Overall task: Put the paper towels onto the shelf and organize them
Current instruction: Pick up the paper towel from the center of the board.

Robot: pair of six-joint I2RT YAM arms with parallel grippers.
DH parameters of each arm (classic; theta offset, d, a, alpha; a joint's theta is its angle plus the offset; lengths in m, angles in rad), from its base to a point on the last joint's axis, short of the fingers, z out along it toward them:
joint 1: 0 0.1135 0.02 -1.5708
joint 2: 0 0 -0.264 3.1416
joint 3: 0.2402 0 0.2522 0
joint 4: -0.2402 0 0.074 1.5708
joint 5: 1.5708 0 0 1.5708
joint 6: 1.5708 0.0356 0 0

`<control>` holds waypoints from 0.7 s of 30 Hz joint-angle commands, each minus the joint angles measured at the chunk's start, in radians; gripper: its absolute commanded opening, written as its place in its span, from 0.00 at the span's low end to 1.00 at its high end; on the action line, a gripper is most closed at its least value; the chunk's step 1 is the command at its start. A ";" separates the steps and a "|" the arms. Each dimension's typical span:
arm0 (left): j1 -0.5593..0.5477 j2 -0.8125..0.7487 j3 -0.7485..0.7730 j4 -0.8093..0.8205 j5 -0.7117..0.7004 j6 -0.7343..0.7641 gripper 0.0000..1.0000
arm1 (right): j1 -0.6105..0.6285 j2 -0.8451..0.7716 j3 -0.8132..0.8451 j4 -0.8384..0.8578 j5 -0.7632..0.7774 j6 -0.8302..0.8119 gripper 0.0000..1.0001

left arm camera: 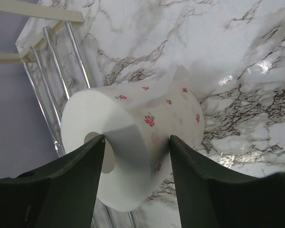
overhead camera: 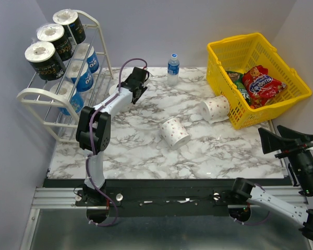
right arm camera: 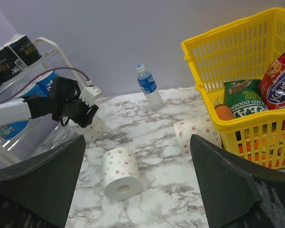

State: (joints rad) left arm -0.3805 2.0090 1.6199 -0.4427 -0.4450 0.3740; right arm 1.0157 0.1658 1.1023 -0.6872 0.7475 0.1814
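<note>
A white paper towel roll with small red dots (left arm camera: 147, 118) lies on the marble table beside the shelf's bottom bars (left arm camera: 54, 71). My left gripper (left arm camera: 137, 138) is shut on it, one finger on its end face by the core, the other on its wrapped side. From above, the left gripper (overhead camera: 124, 89) is next to the white shelf (overhead camera: 34, 94), which holds black rolls (overhead camera: 44, 60) on top and blue rolls (overhead camera: 86, 75) lower down. Two more dotted rolls (overhead camera: 175, 133) (overhead camera: 215, 108) lie on the table. My right gripper (overhead camera: 284, 136) (right arm camera: 137, 137) hovers open and empty off the table's right side.
A yellow basket (overhead camera: 219, 57) holding snack packs (overhead camera: 261, 83) stands at the back right, with one dotted roll against its left side. A small water bottle (overhead camera: 172, 69) stands at the back middle. Walls close in the left and rear.
</note>
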 commanded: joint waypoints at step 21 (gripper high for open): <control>0.025 0.000 -0.014 0.009 -0.150 -0.009 0.48 | 0.007 0.027 -0.038 0.052 0.019 -0.037 1.00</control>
State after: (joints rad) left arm -0.3801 2.0113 1.5909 -0.4496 -0.5186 0.3477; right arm 1.0157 0.1959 1.0729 -0.6468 0.7475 0.1635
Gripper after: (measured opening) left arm 0.588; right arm 0.998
